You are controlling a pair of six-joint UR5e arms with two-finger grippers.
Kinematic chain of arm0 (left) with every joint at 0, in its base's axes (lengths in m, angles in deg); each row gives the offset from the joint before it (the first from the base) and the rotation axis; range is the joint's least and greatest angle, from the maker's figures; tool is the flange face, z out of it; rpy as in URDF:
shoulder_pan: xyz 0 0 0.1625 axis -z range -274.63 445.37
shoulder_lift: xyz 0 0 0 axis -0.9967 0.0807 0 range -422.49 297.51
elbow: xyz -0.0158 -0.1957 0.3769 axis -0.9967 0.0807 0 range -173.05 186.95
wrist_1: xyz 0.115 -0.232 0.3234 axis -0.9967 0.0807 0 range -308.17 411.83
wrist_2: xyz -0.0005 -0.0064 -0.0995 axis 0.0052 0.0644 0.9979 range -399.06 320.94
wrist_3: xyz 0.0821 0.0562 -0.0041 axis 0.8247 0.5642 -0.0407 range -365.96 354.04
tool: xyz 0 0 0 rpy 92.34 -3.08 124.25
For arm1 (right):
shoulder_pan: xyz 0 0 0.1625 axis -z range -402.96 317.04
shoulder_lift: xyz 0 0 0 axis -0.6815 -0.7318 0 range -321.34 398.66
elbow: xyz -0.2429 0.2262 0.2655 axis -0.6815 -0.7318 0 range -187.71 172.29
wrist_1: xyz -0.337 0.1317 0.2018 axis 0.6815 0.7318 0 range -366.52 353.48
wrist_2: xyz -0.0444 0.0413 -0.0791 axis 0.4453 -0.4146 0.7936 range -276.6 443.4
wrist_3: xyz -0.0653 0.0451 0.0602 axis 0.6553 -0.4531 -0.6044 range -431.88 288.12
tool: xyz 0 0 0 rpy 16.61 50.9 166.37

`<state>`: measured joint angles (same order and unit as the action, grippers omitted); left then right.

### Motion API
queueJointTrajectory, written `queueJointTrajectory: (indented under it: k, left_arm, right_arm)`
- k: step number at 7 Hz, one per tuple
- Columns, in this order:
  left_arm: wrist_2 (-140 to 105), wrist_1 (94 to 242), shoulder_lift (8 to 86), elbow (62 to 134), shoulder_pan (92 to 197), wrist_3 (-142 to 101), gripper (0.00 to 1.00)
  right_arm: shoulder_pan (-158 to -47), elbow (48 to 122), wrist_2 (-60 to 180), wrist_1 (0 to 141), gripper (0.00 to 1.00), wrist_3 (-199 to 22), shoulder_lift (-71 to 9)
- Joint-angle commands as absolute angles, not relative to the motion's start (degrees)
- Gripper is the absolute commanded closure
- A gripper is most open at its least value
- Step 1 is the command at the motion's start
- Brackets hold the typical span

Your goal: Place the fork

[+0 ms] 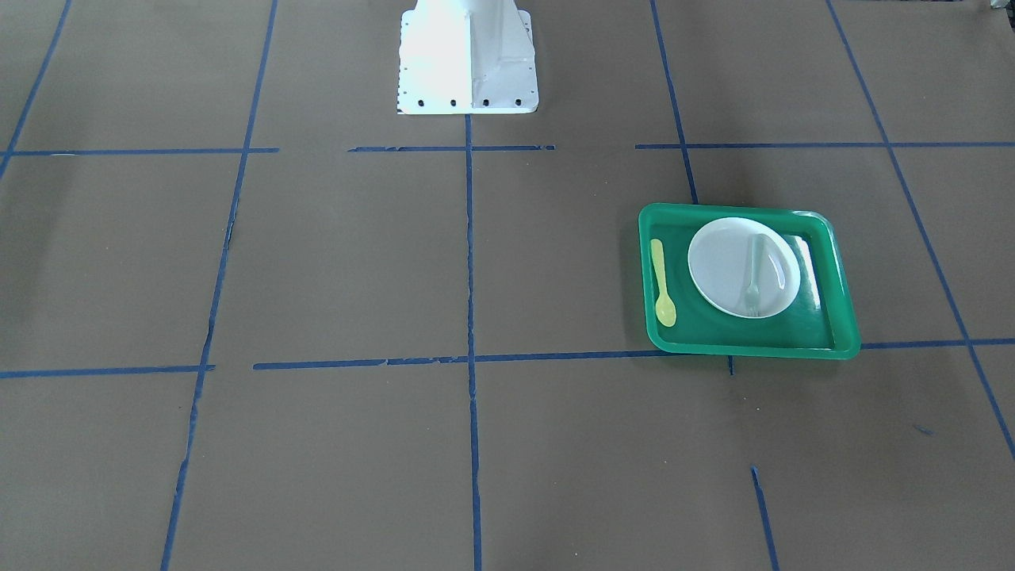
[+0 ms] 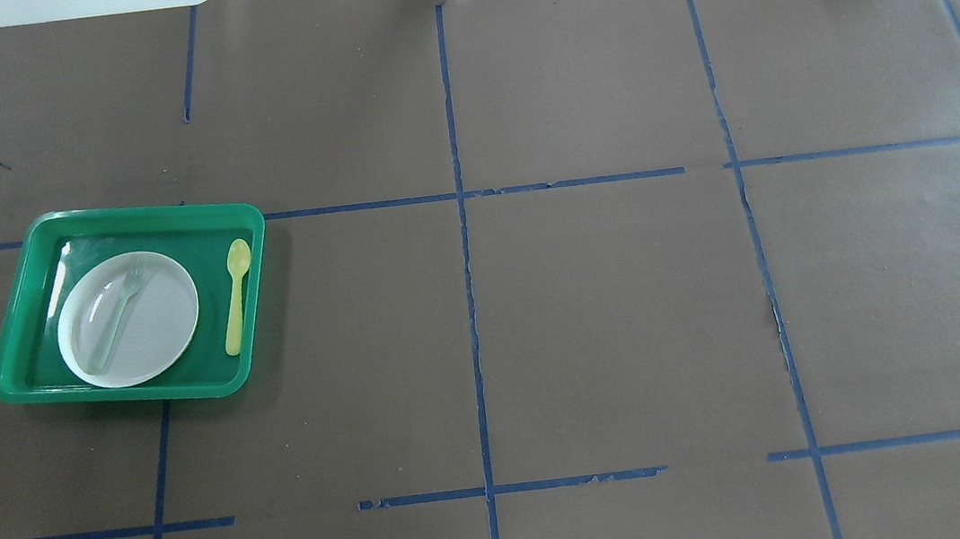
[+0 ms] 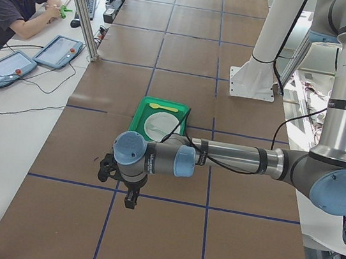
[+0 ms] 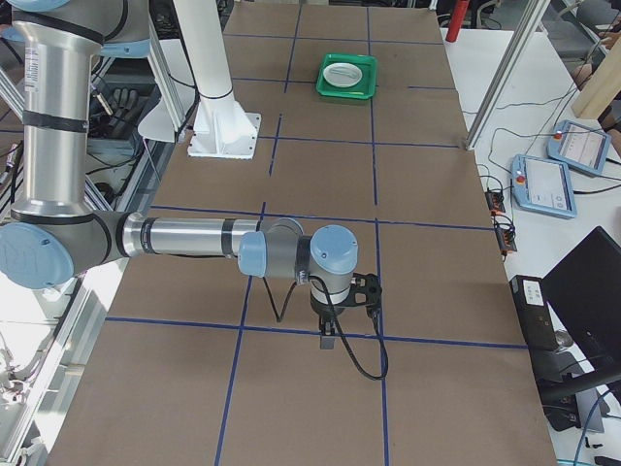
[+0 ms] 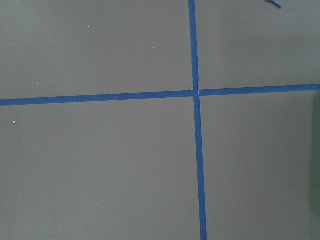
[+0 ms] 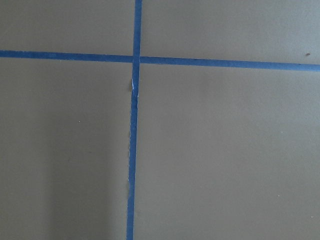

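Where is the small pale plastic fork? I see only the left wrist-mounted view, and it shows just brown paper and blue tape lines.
Observer: The small pale grey-white plastic fork lies on a round white plate, with its handle pointing toward the robot.
Operator: Does this plate stand directly on the brown paper?
Observer: No, it sits inside a green rectangular plastic tray.
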<state>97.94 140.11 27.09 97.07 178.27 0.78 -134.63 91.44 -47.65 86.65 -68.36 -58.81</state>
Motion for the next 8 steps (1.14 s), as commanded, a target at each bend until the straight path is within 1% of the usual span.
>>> queueJointTrajectory:
  k: [1, 4, 5, 7, 8]
  left_arm:
    - [97.2, 140.5, 27.3, 97.2, 178.1, 1.2, 0.00]
    - [93.6, 142.4, 28.6, 99.0, 177.4, 0.4, 0.00]
    - [93.9, 142.7, 28.7, 100.1, 175.0, -0.4, 0.00]
    - [93.9, 145.8, 28.6, 107.1, 167.2, -17.6, 0.00]
    - [93.9, 151.6, 28.6, 108.5, 163.3, -25.0, 0.00]
  right_arm:
    - [-134.6, 91.4, -47.6, 86.6, 0.00, -68.5, -58.8]
    - [-134.6, 91.4, -47.6, 86.6, 0.00, -68.4, -58.8]
    - [-134.6, 91.4, -47.6, 86.6, 0.00, -68.4, -58.8]
    - [-134.6, 91.4, -47.6, 86.6, 0.00, -68.4, -58.8]
    - [-134.6, 91.4, -47.6, 86.6, 0.00, -68.4, -58.8]
